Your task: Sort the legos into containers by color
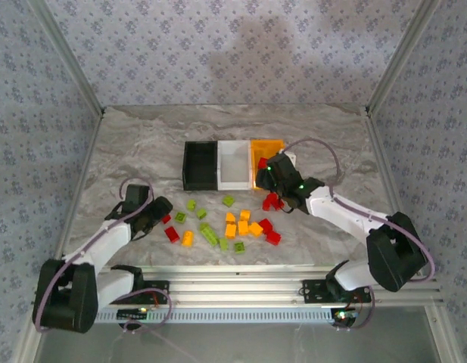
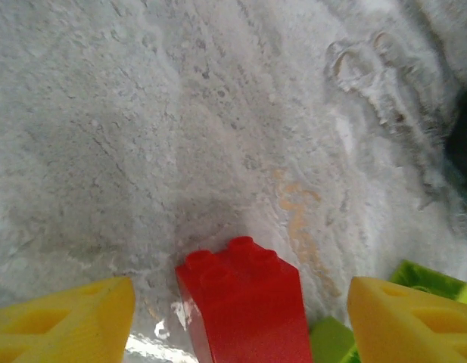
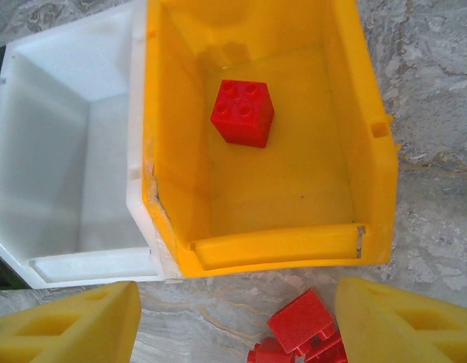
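Three bins stand in a row: black (image 1: 199, 166), white (image 1: 233, 165) (image 3: 59, 151) and orange-yellow (image 1: 272, 147) (image 3: 369, 151). One red brick (image 3: 244, 112) (image 1: 262, 162) lies inside the orange-yellow bin. My right gripper (image 1: 266, 176) (image 3: 237, 325) hangs open just in front of that bin, nothing between its fingers; a small heap of red bricks (image 3: 301, 325) (image 1: 272, 201) lies under it. My left gripper (image 1: 163, 213) (image 2: 241, 325) is open low over the table, a red brick (image 2: 244, 302) (image 1: 166, 218) between its yellow fingers (image 2: 59, 321) without touching them.
Loose green (image 1: 209, 234), orange (image 1: 244, 225) and red bricks (image 1: 172, 234) are scattered on the marble table (image 1: 127, 151) in front of the bins. Green bricks (image 2: 430, 278) lie beside the left gripper's right finger. Patterned walls enclose the table.
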`<control>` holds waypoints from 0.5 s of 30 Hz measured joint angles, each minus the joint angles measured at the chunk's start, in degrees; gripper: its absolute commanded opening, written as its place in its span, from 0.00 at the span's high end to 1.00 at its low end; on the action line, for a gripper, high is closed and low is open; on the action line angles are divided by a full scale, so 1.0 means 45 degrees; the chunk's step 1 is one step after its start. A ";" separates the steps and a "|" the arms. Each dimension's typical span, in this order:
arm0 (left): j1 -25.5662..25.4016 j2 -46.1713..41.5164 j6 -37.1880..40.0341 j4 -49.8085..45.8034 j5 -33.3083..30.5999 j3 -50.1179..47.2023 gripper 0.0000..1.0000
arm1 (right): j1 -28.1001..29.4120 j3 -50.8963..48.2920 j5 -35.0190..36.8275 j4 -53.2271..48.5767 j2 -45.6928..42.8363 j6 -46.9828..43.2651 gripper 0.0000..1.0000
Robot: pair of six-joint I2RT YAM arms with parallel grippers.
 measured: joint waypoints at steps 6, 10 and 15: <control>-0.0486 0.1073 0.0233 -0.0277 -0.0899 0.0457 0.48 | 0.0034 -0.0209 0.0214 0.0005 -0.0112 0.0185 0.30; -0.0996 0.1195 0.0340 -0.0593 -0.1729 0.0568 0.58 | 0.0034 -0.0408 0.0311 0.0005 -0.0117 0.0253 0.30; -0.1355 0.0811 0.0233 -0.0432 -0.1588 0.0544 0.68 | 0.0019 -0.0636 0.0369 0.0000 -0.0185 0.0355 0.30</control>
